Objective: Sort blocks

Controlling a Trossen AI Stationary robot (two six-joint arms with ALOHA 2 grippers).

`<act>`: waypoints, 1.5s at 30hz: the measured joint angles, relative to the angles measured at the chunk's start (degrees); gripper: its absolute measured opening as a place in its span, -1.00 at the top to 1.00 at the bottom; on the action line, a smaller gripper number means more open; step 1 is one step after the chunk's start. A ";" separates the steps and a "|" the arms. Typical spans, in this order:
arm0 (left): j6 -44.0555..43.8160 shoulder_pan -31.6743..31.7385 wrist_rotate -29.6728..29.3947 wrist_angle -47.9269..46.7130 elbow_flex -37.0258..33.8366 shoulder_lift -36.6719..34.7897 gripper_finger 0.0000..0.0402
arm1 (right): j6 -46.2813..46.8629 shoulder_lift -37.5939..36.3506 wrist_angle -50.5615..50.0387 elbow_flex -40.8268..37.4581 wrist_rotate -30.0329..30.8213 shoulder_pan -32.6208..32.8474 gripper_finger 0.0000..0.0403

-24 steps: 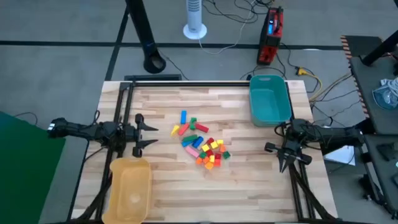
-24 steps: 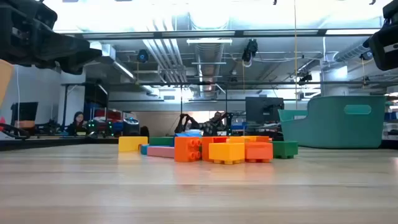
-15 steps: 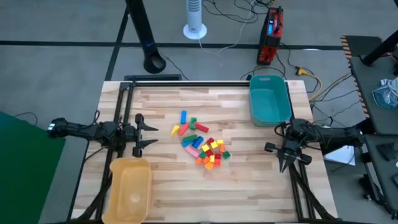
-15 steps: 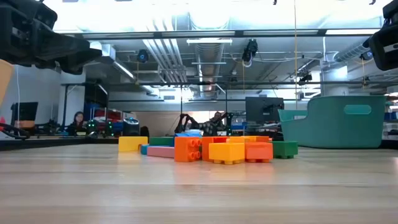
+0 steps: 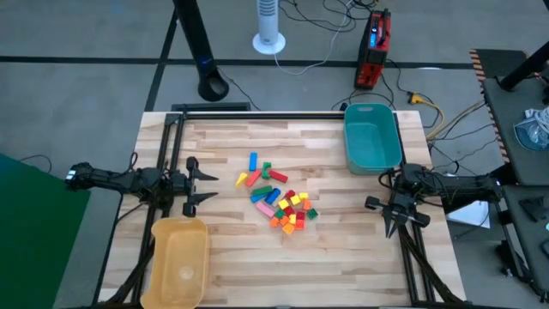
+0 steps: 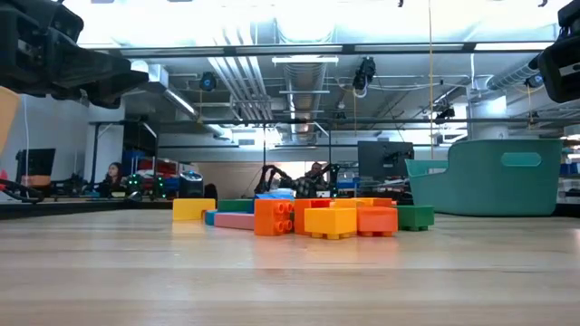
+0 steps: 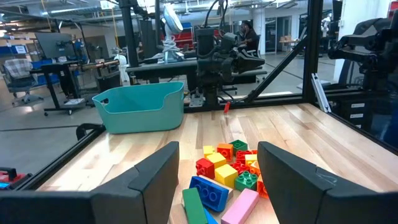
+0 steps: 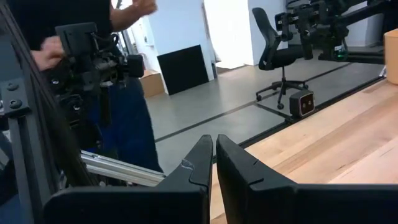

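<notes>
The small plastic toy blocks [image 5: 279, 198], cubes and short bars in red, yellow, orange, green, blue and pink, lie in a loose heap near the middle of the pale wooden slatted worktop [image 5: 343, 249]. A blue bar [image 5: 253, 161] stands a little apart at the far edge of the heap, with a red and a yellow piece just beside it. In the low view an orange studded cube [image 6: 274, 217] and a yellow block [image 6: 330, 221] front the pile, a green one [image 6: 415, 216] at its end.

The heap lies straight ahead of the left gripper [image 5: 199, 183], some way off and not touching it. That gripper hovers above the worktop with its two fingers spread apart and nothing between them; in the left wrist view the blocks [image 7: 227, 177] show in the gap between the dark fingers [image 7: 158, 180].

The right gripper [image 5: 395, 227] is on the other side of the heap, well apart from it, over the worktop's right edge. Its fingers [image 8: 202, 163] are pressed together on nothing.

A rounded translucent yellow plastic tray [image 5: 180, 262] sits just beside the left gripper, towards the near edge. A teal plastic bin [image 5: 372, 137] stands near the right gripper, towards the far edge. In the right wrist view a person in dark clothes [image 8: 118, 93] stands beyond the worktop.
</notes>
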 joint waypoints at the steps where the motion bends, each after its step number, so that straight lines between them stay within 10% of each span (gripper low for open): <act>1: 0.01 -0.02 -0.01 0.00 -0.01 -0.01 -0.02 | 0.00 -0.02 0.15 0.04 1.90 0.02 0.94; 35: -0.01 0.00 0.01 0.00 0.01 0.00 -0.02 | -30.70 0.40 2.95 0.04 37.07 0.02 0.94; 45: -0.01 0.00 0.01 0.00 0.01 0.01 -0.02 | -3.56 0.76 2.95 0.02 40.20 0.00 0.94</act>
